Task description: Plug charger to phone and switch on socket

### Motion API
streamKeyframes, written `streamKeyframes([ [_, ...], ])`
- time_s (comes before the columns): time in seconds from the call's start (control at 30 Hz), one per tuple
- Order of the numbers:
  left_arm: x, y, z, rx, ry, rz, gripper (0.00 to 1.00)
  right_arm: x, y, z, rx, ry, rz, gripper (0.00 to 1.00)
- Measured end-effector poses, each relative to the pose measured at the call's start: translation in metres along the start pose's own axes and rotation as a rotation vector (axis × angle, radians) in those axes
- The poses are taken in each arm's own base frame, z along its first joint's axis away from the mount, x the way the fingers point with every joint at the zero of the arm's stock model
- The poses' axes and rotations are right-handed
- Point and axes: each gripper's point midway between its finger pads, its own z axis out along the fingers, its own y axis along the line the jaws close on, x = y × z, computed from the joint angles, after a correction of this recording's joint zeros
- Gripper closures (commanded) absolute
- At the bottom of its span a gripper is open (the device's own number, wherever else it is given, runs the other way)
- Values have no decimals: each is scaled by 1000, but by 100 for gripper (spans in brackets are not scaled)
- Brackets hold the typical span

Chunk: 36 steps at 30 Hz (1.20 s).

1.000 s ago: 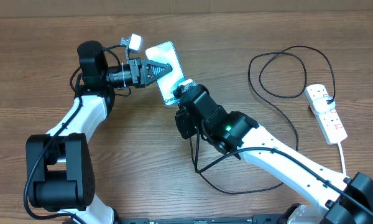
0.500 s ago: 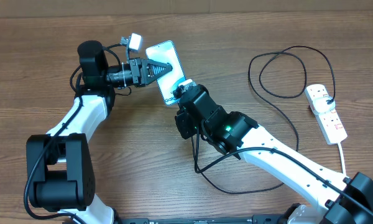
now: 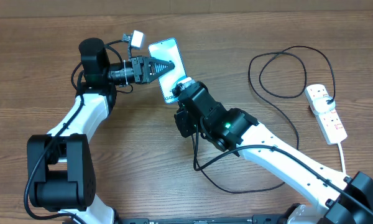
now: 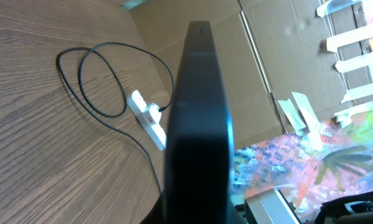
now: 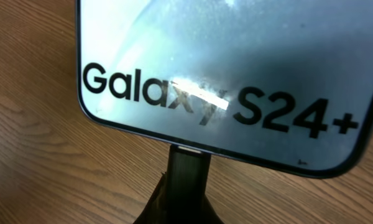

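The phone [image 3: 169,52] sits clamped between our left gripper's [image 3: 164,65] jaws, its bottom edge just ahead of our right gripper [image 3: 179,91], which pinches the charger [image 5: 187,171]. We judge plugging underway; next comes releasing the charger.

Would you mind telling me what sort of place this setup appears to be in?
Probably a robot lab or workshop bench: a wood-grain table, taped cardboard sheets standing behind it, and a power strip and phone as test props.
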Motion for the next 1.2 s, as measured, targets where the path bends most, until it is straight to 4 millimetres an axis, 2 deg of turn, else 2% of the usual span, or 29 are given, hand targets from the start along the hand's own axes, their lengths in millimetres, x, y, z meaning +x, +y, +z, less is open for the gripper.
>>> streamKeyframes([
  [0.1, 2, -2, 2, 7, 9, 1, 96, 2, 0, -3, -6, 22, 3, 95],
  [0.13, 2, -2, 3, 9, 12, 1, 96, 4, 0, -3, -9, 36, 3, 92],
  [0.17, 3, -3, 4, 11, 18, 1, 96, 5, 0, -4, -9, 41, 3, 86],
  [0.2, 4, -3, 6, 12, 21, 0, 96, 7, 1, -5, -18, 53, 3, 76],
  [0.23, 5, -3, 7, 11, 21, 1, 96, 8, 2, -6, -25, 63, 11, 61],
  [0.37, 10, -3, 15, 12, 35, -3, 96, 4, 6, -13, -39, 75, -1, 46],
  [0.47, 17, -1, 23, 10, 50, -3, 96, 6, 3, -20, -29, 101, -1, 24],
  [0.53, 20, 9, 24, -25, 40, -44, 96, 11, 1, -21, -21, 123, 1, 11],
  [0.63, 34, 42, 22, -162, 18, -220, 96, 14, -2, -27, -14, 133, 12, 0],
  [0.77, 72, 86, 15, -392, 38, -410, 96, 10, -24, -58, 17, 110, 94, 0],
  [0.83, 87, 95, 19, -462, 66, -412, 96, 8, -40, -82, 42, 83, 137, 0],
  [1.0, 111, 95, 37, -497, 169, -294, 96, 26, -70, -117, 118, 110, 242, 0],
  [1.07, 127, 98, 34, -532, 229, -280, 96, 37, -89, -126, 188, 137, 322, 0],
  [1.1, 137, 103, 28, -574, 263, -276, 96, 38, -94, -127, 205, 140, 339, 0],
  [1.2, 151, 115, 13, -674, 316, -245, 96, 42, -107, -131, 254, 142, 394, 0],
])
